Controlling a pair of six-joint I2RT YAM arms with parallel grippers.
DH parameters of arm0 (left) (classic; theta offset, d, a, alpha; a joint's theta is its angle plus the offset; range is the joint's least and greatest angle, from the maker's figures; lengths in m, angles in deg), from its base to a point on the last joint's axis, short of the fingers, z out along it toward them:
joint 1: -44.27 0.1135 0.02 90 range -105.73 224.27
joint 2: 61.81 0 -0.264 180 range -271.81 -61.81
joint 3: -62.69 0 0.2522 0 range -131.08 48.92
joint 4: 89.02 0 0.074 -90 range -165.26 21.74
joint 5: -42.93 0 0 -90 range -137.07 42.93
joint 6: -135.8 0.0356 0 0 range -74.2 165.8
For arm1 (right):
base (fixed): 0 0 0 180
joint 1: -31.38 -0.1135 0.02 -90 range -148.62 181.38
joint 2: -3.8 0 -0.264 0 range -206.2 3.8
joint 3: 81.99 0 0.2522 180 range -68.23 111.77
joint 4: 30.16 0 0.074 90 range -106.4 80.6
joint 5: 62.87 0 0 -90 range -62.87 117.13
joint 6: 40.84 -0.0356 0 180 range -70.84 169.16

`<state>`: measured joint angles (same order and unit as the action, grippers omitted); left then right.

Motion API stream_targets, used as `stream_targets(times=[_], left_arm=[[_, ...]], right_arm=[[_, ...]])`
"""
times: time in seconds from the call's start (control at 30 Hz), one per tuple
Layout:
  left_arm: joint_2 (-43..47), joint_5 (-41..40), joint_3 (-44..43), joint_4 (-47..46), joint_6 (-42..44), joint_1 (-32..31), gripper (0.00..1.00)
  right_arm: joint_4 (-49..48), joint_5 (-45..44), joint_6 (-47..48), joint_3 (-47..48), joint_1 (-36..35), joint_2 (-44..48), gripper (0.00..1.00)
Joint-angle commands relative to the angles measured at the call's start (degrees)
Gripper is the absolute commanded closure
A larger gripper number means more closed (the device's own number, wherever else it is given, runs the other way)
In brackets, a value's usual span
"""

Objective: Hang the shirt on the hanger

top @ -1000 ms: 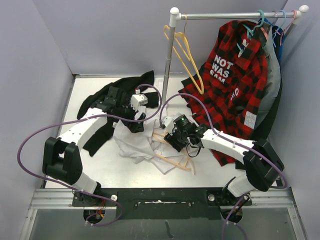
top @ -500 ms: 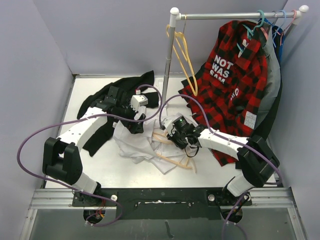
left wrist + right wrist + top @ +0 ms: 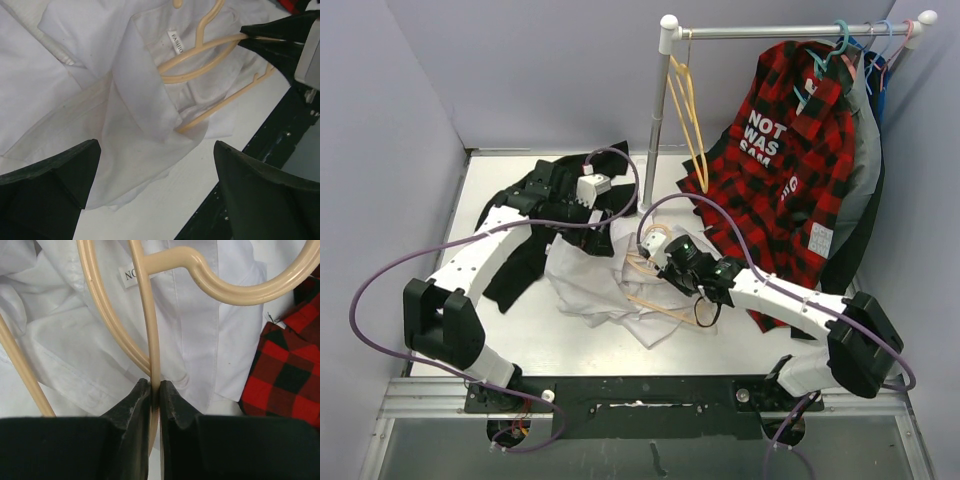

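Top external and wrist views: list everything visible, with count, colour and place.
shirt: 1, white, crumpled mid-table
hanger: 1, pale tan, lying on the shirt
black garment: 1, black, table rear left
plaid shirt: 1, red-black, hanging on the rail
yellow hanger: 1, yellow, rail's left end
teal hangers: count unclear, teal, rail's right end
rail: 1, white post and metal bar, rear right
table: 1, white, beneath all
left tool: 1, black, open above the shirt
right tool: 1, black, shut on the hanger
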<state>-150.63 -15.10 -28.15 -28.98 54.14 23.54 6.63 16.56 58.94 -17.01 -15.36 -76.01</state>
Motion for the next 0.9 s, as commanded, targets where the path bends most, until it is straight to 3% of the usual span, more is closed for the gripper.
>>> stream_targets(times=[0.0,0.2,0.33,0.57,0.7,0.73,0.8,0.87], left_arm=[[1.0,2.8,-3.5,3.3,-10.5,-1.9,0.02],[3.3,-7.6,2.6,-3.9,-16.5,-7.2,0.02],[1.4,-7.7,6.0,-8.2,-17.3,-7.3,0.04],[-2.3,-9.4,4.0,-7.5,-17.3,-7.4,0.04],[-2.8,-16.1,3.9,-8.9,-16.8,-10.3,0.02],[-3.0,-17.9,3.9,-9.1,-16.2,-10.9,0.04],[-3.4,-20.2,4.3,-9.6,-15.5,-11.6,0.18],[-4.0,-21.2,4.6,-10.3,-15.1,-11.7,0.43]], right_arm=[[-3.7,-7.6,2.2,-1.2,-1.3,1.8,1.00],[-8.9,-11.0,3.1,-3.4,-1.3,1.3,1.00],[-13.5,-13.1,4.4,-4.6,-1.8,1.6,1.00],[-16.6,-14.0,6.4,-3.8,-3.7,-0.6,1.00],[-17.3,-14.0,6.4,-3.4,-4.3,-2.1,1.00],[-17.4,-13.9,6.1,-3.3,-4.2,-2.4,1.00],[-17.4,-13.8,5.8,-3.3,-4.3,-2.8,1.00],[-17.4,-13.8,5.3,-3.5,-4.4,-2.9,1.00]])
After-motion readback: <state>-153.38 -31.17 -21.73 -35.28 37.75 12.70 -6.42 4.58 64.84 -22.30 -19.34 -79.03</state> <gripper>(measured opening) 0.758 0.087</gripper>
